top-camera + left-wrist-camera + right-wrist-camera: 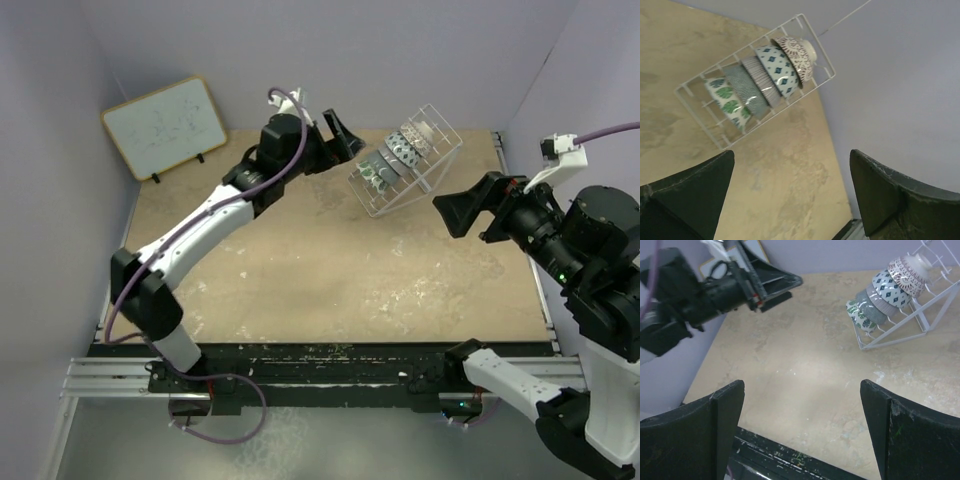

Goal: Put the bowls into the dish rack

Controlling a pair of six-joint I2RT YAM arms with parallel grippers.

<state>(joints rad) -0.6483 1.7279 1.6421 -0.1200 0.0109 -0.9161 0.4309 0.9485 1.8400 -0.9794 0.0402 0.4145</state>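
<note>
The white wire dish rack [432, 172] stands tilted at the back right of the table. Several patterned bowls sit on edge in it in a row: green-and-white [726, 100], dark teal [746, 90], grey striped [761, 77], white with blue diamonds [780, 69] and brown-white lattice [797, 54]. The rack [900, 322] and the bowls [890, 287] also show in the right wrist view. My left gripper [350, 140] is open and empty, raised just left of the rack; it also shows in its own wrist view [792, 156]. My right gripper [452, 215] is open and empty, in front of the rack to its right; its own wrist view shows it too [802, 386].
A wood-framed whiteboard [165, 125] leans at the back left. Purple walls close the table at the back and both sides. The black rail [330, 365] with the arm bases runs along the near edge. My left arm [700, 290] reaches across the back.
</note>
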